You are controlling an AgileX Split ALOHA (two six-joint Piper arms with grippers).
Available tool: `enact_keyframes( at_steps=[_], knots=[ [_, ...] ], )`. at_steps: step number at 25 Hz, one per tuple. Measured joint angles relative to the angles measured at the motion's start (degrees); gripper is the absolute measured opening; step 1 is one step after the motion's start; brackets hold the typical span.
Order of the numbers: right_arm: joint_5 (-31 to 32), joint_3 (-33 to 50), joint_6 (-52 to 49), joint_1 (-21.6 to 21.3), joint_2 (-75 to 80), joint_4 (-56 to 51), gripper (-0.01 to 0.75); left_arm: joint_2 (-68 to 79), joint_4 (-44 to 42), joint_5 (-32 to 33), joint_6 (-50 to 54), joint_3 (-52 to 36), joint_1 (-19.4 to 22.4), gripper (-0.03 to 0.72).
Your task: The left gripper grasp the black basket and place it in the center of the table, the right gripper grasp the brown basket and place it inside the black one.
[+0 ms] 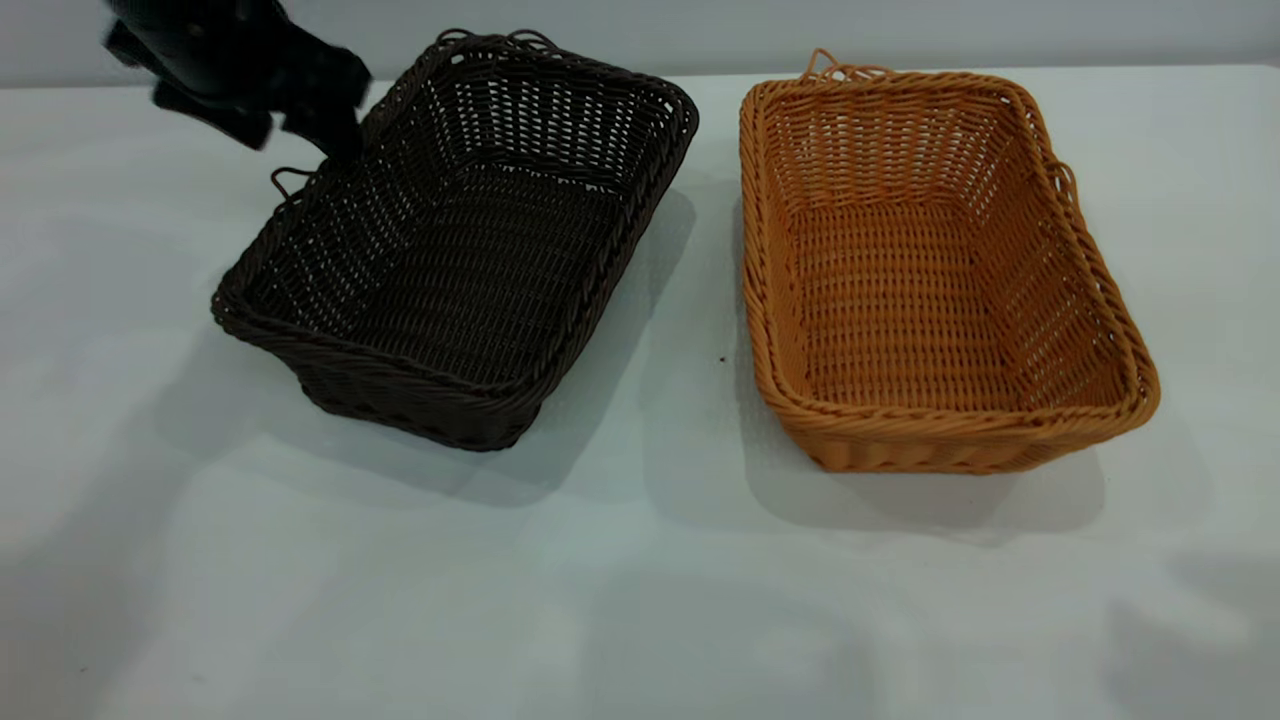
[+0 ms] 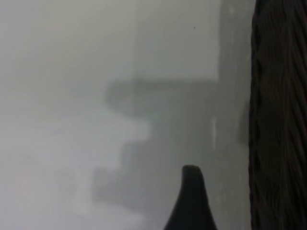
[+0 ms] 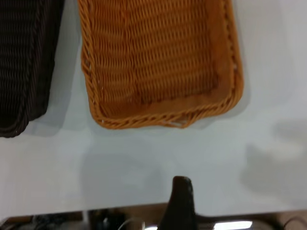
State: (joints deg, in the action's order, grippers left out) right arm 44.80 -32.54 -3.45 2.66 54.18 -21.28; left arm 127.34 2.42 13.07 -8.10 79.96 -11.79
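Observation:
The black basket (image 1: pixel 470 250) sits left of centre on the white table (image 1: pixel 640 580), turned at an angle. The brown basket (image 1: pixel 930 270) sits to its right, a narrow gap between them. My left gripper (image 1: pixel 335 148) is at the black basket's far left rim, beside a small loop. In the left wrist view one finger (image 2: pixel 192 191) is outside the basket wall (image 2: pixel 280 120), apart from it; the other finger is hidden. My right gripper is out of the exterior view. Its wrist view shows one finger (image 3: pixel 181 191) well back from the brown basket (image 3: pixel 158 62), near the table edge.
The table stretches wide and bare in front of both baskets. A dark strip beyond the table edge (image 3: pixel 144 211) shows in the right wrist view, as does a corner of the black basket (image 3: pixel 24 72).

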Motion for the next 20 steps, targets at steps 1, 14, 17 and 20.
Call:
enact_keyframes(
  at_steps=[1,14,17,20],
  knots=[
    [-0.14,0.0,0.5,0.0,1.41,-1.11,0.576,1.31,0.0,0.0,-0.07,1.07,-0.19,0.53],
    [-1.13,-0.2,9.34,0.0,26.87,-34.51,0.575,9.26,0.46,-1.34,-3.7,7.71,-1.49,0.086],
    [-2.17,-0.36,10.56,0.0,35.05,-41.33,0.575,6.71,0.23,-1.28,-5.04,7.71,-1.49,0.084],
    [-3.37,-0.61,11.26,0.0,42.94,-46.86,0.575,2.84,-0.47,-2.47,-5.86,7.71,-1.49,0.084]
  ],
)
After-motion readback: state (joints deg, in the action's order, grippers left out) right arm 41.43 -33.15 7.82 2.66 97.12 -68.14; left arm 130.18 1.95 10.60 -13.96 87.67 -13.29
